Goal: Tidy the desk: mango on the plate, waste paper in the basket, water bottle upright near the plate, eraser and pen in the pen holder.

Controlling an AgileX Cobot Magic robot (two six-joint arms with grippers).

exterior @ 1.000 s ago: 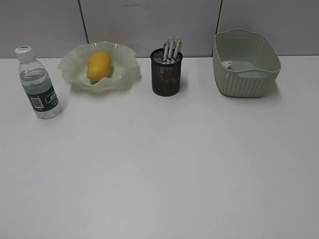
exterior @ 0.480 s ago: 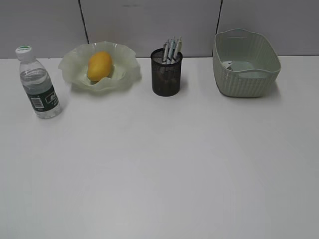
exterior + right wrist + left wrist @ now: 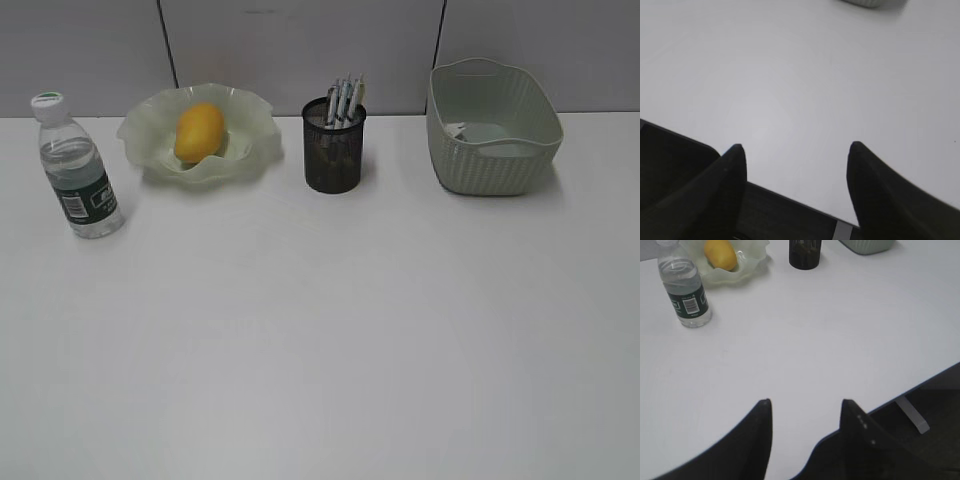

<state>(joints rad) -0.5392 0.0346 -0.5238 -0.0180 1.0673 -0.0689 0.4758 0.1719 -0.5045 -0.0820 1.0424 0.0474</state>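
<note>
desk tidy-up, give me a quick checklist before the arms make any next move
1. Mango on the plate: ok.
2. Water bottle upright near the plate: ok.
3. Pens in the pen holder: ok; eraser inside: cannot tell.
4. Waste paper in the basket: cannot tell, only a small shape shows at the bottom.
5. Left gripper empty, jaws apart: ok.
6. Right gripper empty, jaws apart: ok.

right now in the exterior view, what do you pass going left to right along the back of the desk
water bottle → plate with the mango on it → pen holder with pens → basket
</note>
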